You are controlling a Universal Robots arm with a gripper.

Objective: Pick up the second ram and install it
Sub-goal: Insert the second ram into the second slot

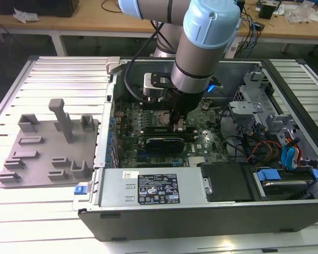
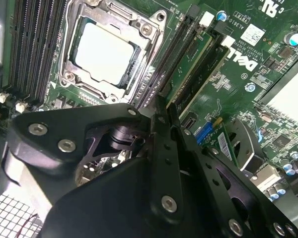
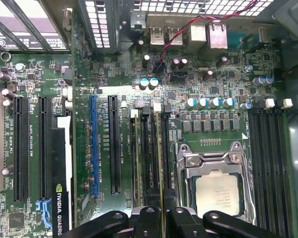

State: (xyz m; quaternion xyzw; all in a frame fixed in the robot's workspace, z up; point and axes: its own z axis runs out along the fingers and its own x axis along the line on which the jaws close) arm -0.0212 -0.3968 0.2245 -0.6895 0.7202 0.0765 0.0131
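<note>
Open computer case (image 1: 191,222) containing the motherboard (image 1: 201,140), a power supply (image 1: 153,188) along its near wall, and drive bays with cabling toward the exterior view's right. On the motherboard sit the CPU socket (image 3: 216,186), banks of memory slots on both sides of it, and a black graphics card (image 1: 161,143). The gripper (image 1: 179,123) reaches down into the case, directly over the slot bank between the socket and the graphics card. Its fingers (image 3: 161,220) are drawn together on the top edge of the second ram (image 3: 162,163), a thin green stick standing on edge in one of these slots and running straight out from between the fingertips, just beside the socket; whether it is fully seated cannot be told. One other stick already lies in a slot on the side away from the socket. Outside the case, well apart from the gripper toward the exterior view's left, a grey holder tray (image 1: 47,153) with upright blocks rests on the slatted table (image 1: 58,74).
</note>
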